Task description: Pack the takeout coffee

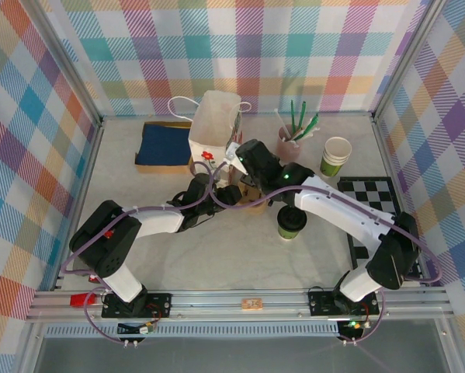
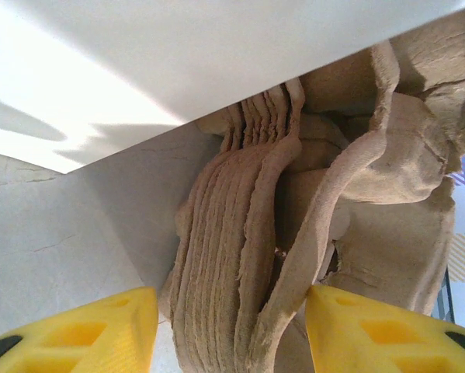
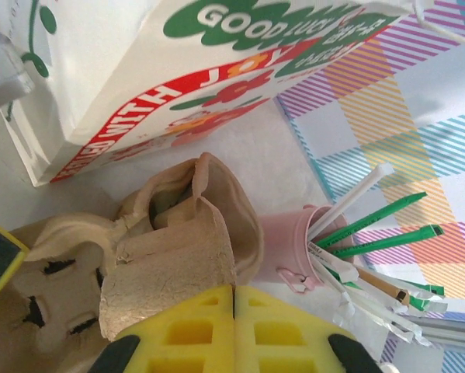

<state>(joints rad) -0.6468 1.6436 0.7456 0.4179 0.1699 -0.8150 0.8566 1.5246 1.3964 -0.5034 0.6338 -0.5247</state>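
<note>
The takeout coffee, a green cup with a black lid, stands on the table just right of centre, under the right arm's forearm. A stack of brown pulp cup carriers lies in front of the white paper bag. My left gripper is open and straddles the nested stack; the right finger touches a flap, and a sliver of table shows beside the left finger. My right gripper is shut and empty, held above the carriers. Both grippers meet at the carriers, well left of the coffee.
A pink pot of green and white sticks and a lidless green cup stand at the back right. A checkered mat lies right. A brown tray with a blue cloth sits left of the bag. Plaid walls enclose the table.
</note>
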